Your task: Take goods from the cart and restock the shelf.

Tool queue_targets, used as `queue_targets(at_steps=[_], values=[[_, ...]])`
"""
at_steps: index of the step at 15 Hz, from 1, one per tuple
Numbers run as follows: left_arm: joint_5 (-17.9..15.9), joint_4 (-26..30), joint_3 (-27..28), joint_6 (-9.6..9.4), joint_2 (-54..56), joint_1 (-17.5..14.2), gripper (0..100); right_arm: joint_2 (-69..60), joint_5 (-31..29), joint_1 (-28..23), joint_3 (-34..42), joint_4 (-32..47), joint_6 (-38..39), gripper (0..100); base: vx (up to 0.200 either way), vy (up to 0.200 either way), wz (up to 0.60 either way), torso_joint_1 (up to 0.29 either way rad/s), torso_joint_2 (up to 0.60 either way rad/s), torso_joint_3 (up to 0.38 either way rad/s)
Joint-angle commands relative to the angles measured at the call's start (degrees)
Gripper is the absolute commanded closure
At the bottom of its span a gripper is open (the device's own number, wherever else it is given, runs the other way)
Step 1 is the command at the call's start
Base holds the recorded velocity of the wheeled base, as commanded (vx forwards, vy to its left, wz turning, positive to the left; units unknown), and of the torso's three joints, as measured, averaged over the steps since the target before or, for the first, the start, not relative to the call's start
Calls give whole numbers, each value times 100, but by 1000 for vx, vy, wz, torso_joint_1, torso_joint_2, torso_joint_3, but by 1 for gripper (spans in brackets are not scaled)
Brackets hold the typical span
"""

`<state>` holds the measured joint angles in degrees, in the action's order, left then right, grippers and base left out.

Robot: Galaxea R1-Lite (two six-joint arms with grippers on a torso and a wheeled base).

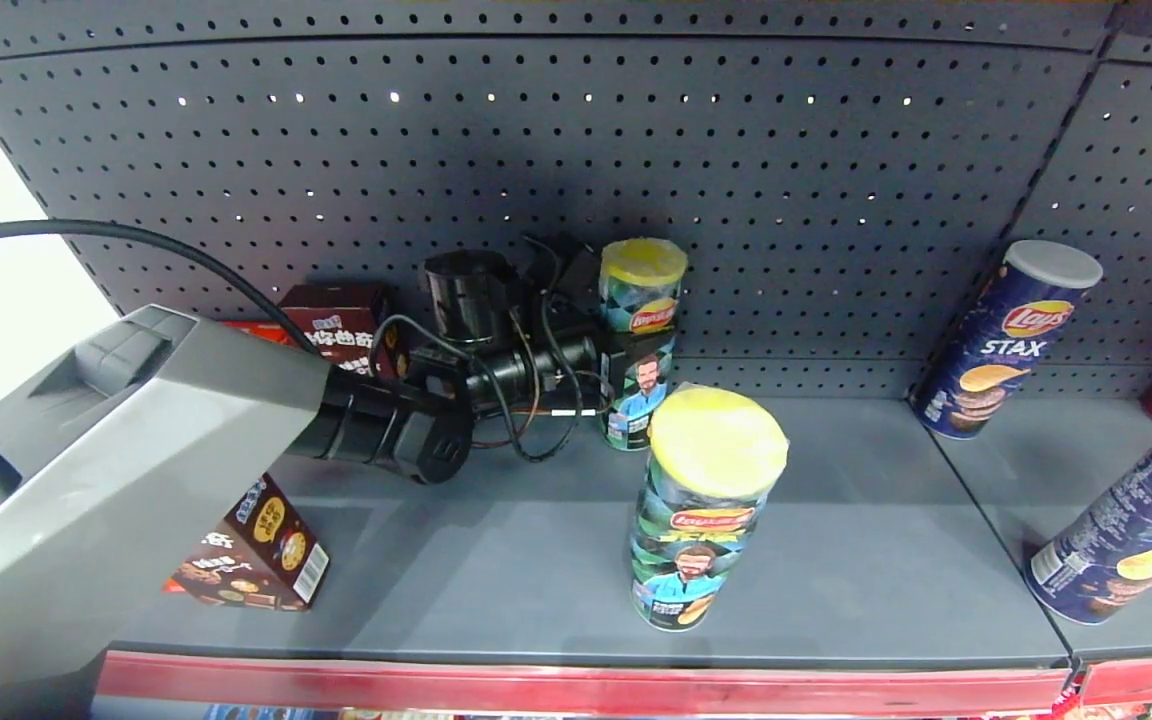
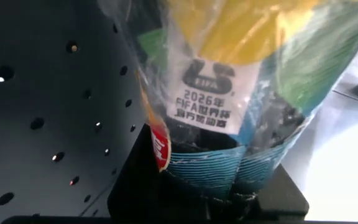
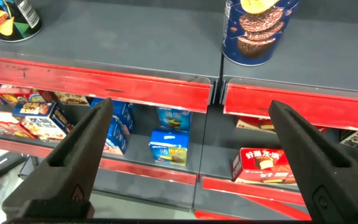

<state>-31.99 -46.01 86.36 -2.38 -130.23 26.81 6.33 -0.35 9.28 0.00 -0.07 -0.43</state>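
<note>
Well, the biggest thing is the grey shelf, with a back wall full of little holes and a red strip along its front edge. The left arm comes in from the left side, over the shelf. Its left end effector is opening around a chip can with a yellow lid. This can is upright, far back, close to the back wall. Its bottom sits on the shelf. In the left wrist view the can's shiny wrap sits between the black fingers. The right end effector is low, in front of the red strip, with its 2 fingers spread wide and holding nothing. A second can with a yellow lid stands upright nearer the front edge, near the first one but not touching it. On the right are 2 blue cans, 1 at the back by the wall and 1 nearer the front. On the left are 2 brown snack boxes, 1 at the back behind the arm and 1 near the front edge. Under the red strip, a lower shelf holds small boxes, with a blue box and a red box among them.
</note>
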Motion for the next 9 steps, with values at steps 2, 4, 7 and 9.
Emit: queue_targets(at_steps=[2,4,7,9], values=[[0,22,-5,9,-20,0,0,9,0,4,0,-1,-1,0,0,0,0,0,0,0],[0,92,-146,9,130,-9,0,9,0,4,0,-1,-1,0,0,0,0,0,0,0],[-9,496,-515,0,701,-70,0,9,0,4,0,-1,-1,0,0,0,0,0,0,0],[8,857,-831,-175,1140,-88,0,9,0,4,0,-1,-1,0,0,0,0,0,0,0]])
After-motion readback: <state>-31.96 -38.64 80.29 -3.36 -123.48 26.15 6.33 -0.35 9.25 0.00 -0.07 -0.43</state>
